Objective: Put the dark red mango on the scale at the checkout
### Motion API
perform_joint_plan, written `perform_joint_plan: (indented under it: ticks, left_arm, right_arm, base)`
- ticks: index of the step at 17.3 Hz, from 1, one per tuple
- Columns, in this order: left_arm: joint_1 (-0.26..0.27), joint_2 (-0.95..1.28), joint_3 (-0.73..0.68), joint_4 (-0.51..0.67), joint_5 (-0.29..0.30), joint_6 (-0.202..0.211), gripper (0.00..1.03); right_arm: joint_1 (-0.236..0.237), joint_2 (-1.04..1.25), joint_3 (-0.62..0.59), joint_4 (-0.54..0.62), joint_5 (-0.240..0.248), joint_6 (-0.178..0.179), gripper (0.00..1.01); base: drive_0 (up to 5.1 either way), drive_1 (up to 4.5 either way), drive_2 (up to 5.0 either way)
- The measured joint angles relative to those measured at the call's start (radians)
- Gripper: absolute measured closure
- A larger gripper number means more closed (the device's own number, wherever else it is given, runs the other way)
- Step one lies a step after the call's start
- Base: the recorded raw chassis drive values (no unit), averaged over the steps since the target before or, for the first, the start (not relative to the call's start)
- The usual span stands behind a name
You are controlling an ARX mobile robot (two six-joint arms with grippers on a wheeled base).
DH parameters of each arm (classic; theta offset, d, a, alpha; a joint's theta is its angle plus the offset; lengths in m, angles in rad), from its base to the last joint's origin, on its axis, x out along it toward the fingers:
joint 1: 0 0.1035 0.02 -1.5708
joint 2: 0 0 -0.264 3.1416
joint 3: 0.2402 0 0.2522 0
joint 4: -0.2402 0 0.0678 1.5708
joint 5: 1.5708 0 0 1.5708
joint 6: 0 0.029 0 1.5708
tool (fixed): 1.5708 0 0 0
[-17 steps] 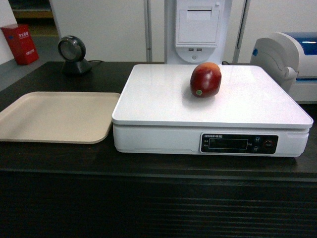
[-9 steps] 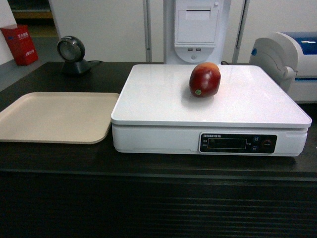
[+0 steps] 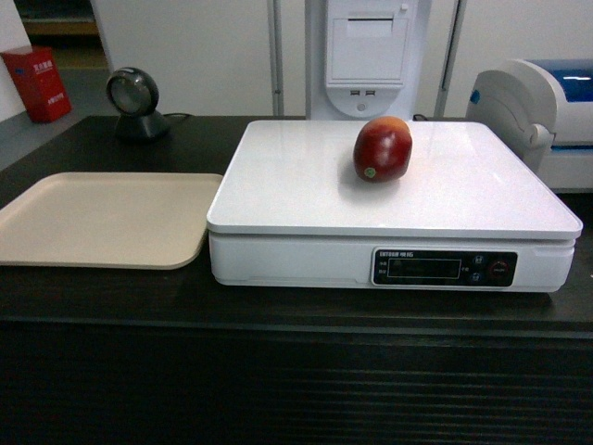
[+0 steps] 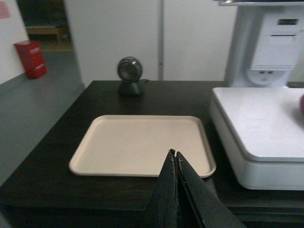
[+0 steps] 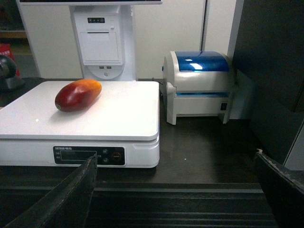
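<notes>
Mango: I see the glossy dark red mango (image 3: 383, 148) lying on the white boxy scale (image 3: 306, 176) atop the black woodgrain checkout (image 3: 102, 292).
Tray: flat beige tray (image 4: 142, 142) holds nothing.
Left gripper (image 4: 174, 154): pressed closed, holding nothing.
Right gripper (image 5: 175, 164): spread wide, holding nothing.

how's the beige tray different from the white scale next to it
The beige tray is thin and lies low on the counter; the white scale is a tall box. The tray has a raised rim and holds nothing; the scale's top is flat, glossy and carries the dark red mango. Both are broad, rounded-cornered rectangles sitting side by side.
</notes>
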Motion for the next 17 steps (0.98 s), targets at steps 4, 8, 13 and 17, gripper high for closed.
perform_joint_plan:
  ticks: [4,8,13,17]
  left_arm:
    - [-0.007,-0.087,-0.035,-0.051,0.013,0.0,1.01]
    - [-0.007,-0.197,-0.074,-0.096,0.013,0.0,1.01]
    - [-0.007,-0.32,-0.092,-0.209,0.013,0.0,1.01]
    - [-0.007,-0.393,-0.092,-0.28,0.013,0.0,1.01]
  right_arm:
    - [0.0,0.0,0.0,0.0,-0.001,0.0,0.03]
    - [0.0,0.0,0.0,0.0,-0.001,0.0,0.03]
    - [0.0,0.0,0.0,0.0,-0.001,0.0,0.03]
    - [0.0,0.0,0.0,0.0,-0.001,0.0,0.03]
  base:
    - [0.0,0.0,0.0]
    - [0.0,0.0,0.0]
    - [0.0,0.0,0.0]
    - [0.0,0.0,0.0]
